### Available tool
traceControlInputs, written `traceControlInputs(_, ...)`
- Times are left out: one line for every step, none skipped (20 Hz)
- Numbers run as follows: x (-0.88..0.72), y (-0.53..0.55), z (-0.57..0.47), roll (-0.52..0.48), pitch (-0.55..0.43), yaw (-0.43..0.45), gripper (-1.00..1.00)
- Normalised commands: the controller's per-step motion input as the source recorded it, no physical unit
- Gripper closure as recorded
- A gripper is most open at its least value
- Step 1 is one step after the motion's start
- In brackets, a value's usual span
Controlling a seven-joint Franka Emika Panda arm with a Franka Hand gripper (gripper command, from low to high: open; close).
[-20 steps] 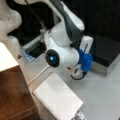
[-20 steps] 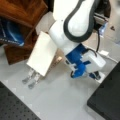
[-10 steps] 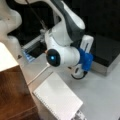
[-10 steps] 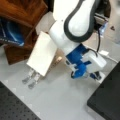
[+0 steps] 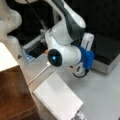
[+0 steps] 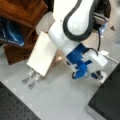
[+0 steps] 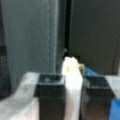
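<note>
In the wrist view my gripper is shut on a narrow white piece that stands upright between the two black fingers, with a small yellowish mark near its top. A dark panel fills the view behind it. In both front views the white arm bends low over the grey table, and its blue wrist mount hides part of the hand. A dark fingertip shows low beside the black box. The held piece cannot be made out in either front view.
A white flat pad leans by the brown wooden shelf, with metal clips at its lower end. A black box stands on the right. A white cable runs behind the hand.
</note>
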Motion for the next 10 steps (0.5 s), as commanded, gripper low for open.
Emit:
traceControlInputs(-0.02,0.79,0.58,-0.002,-0.086,0.217,1.00)
traceControlInputs(-0.03,0.79,0.58,-0.014,-0.090,0.217,1.00)
traceControlInputs(-0.03,0.79,0.57,-0.023,-0.091,0.218,1.00)
traceControlInputs(-0.04,0.80,0.57,-0.032,-0.090,0.216,1.00)
traceControlInputs(-0.05,0.80,0.57,-0.051,-0.090,0.215,1.00)
traceControlInputs(-0.05,0.77,0.55,-0.066,-0.087,0.227,1.00)
traceControlInputs(-0.07,0.76,0.52,-0.078,-0.082,0.234,1.00)
traceControlInputs(-0.09,0.76,0.48,-0.099,-0.085,0.236,1.00)
traceControlInputs(-0.11,0.77,0.43,-0.125,-0.088,0.228,1.00)
traceControlInputs(-0.12,0.80,0.38,-0.147,-0.094,0.232,1.00)
